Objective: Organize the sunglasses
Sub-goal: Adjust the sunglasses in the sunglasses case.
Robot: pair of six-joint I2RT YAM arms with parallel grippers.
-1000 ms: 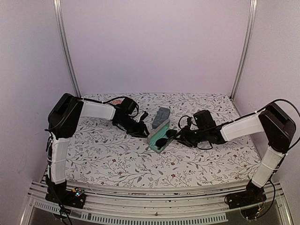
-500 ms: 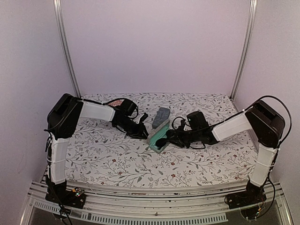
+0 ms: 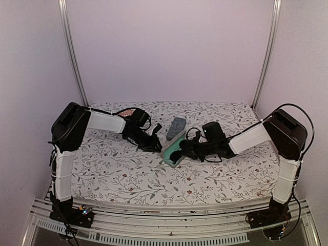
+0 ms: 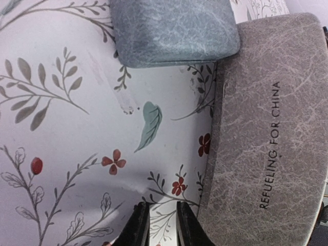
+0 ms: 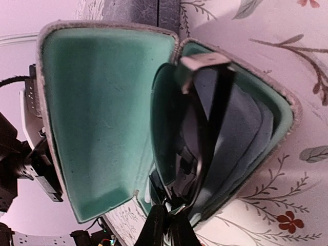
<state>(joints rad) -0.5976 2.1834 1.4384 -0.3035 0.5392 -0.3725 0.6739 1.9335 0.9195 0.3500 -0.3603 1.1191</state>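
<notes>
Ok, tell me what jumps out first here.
The open case with its bright teal lining sits mid-table and holds dark sunglasses, with the right jaws closed at its rim. Behind it lies a closed blue-grey case on the flowered tablecloth.

blue-grey case (image 4: 174, 31) beside open teal-lined case (image 5: 102, 113)

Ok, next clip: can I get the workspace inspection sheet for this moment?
Surface: floral-print tablecloth.
Job's things: one pair of black thick-framed dark sunglasses in the open tan-grey case with teal lining; no second pair seen.
Clutter: closed blue-grey oblong case beside the open one.
Hands: left hand slightly open, empty, beside the lid; right hand shut, tips at the sunglasses' near end.
Cables: black cable loops at both wrists.
Surroundings: pale walls, metal corner posts.
</notes>
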